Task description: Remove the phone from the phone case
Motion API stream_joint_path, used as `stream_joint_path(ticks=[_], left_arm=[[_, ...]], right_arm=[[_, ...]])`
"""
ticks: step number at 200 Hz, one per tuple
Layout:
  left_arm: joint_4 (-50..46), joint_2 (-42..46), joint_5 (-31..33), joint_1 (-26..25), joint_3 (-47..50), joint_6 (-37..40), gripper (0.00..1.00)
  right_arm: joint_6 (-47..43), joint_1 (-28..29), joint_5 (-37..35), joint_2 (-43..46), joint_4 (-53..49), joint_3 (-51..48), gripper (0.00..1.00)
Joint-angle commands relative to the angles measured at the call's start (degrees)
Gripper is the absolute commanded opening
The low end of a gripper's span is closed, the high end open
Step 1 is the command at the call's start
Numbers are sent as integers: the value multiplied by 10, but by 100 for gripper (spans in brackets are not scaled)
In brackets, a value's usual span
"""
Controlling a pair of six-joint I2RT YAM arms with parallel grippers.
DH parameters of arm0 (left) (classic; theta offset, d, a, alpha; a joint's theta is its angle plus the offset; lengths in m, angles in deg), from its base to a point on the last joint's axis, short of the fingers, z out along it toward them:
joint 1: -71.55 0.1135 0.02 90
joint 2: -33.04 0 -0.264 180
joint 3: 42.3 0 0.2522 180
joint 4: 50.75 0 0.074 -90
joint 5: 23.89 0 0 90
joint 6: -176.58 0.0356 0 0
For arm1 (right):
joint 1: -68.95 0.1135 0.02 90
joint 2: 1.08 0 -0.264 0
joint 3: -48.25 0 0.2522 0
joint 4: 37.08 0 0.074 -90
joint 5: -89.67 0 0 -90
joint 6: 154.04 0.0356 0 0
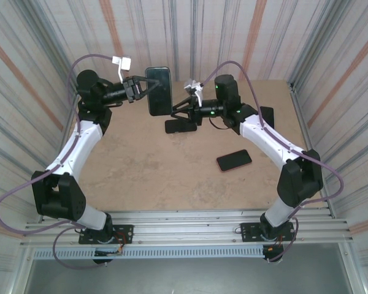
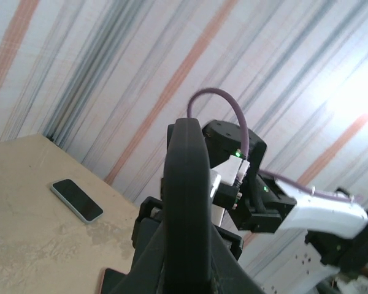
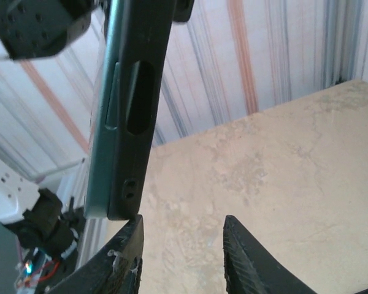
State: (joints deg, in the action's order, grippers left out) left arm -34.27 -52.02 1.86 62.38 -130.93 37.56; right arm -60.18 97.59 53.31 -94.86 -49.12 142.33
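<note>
One surface [image 1: 141, 177], tan, walled on three sides. Two arms are counted, both raised over the surface's far half.

Four flat handsets are counted in the top view: one held, three lying on the surface.
- The cased phone [image 1: 158, 90] is held in the air above the far edge, left of centre, upright on its long axis. It is seen edge-on from the right wrist, where a teal layer is seen against a dark one.
- A dark handset [image 1: 179, 125] lies flat near the far centre, below the cased phone.
- A second dark handset [image 1: 267, 116] lies near the far right corner and is partly hidden by the right arm.
- A red-edged handset [image 1: 234, 160] lies right of centre, well apart from the others.

Left fingers [image 1: 138, 87]: clenched on the cased phone at its left long edge.

Right fingers [image 3: 126, 257]: spread apart, with nothing gripped between them. The lower end of the cased phone sits just above one fingertip; whether contact is made cannot be told.
</note>
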Motion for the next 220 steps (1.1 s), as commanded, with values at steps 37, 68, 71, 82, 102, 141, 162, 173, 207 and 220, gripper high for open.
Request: stream_joint_path(ticks=[37, 68, 71, 82, 102, 141, 162, 173, 207, 220], left_arm=[[23, 34, 108, 7, 34, -178, 0], [59, 41, 149, 7, 59, -242, 0], [64, 40, 152, 6, 61, -248, 0], [77, 37, 153, 6, 63, -261, 0], [77, 33, 153, 5, 67, -264, 0], [106, 25, 165, 5, 73, -285, 0], [111, 19, 163, 5, 69, -290, 0], [113, 18, 165, 5, 69, -292, 0], [123, 14, 164, 5, 69, -300, 0], [121, 15, 164, 5, 73, -294, 0]], right_arm=[[313, -33, -72, 31, 223, -75, 41], [381, -17, -108, 29, 278, -102, 41], [382, -16, -112, 30, 279, -104, 41], [393, -14, -119, 28, 295, -112, 41], [422, -13, -110, 18, 331, -113, 40], [440, -7, -105, 6, 347, -110, 40], [440, -2, -100, 1, 346, -102, 39], [438, 0, -96, -3, 339, -98, 39], [434, 3, -86, -10, 332, -88, 39], [441, 1, -92, -8, 340, -92, 38]])
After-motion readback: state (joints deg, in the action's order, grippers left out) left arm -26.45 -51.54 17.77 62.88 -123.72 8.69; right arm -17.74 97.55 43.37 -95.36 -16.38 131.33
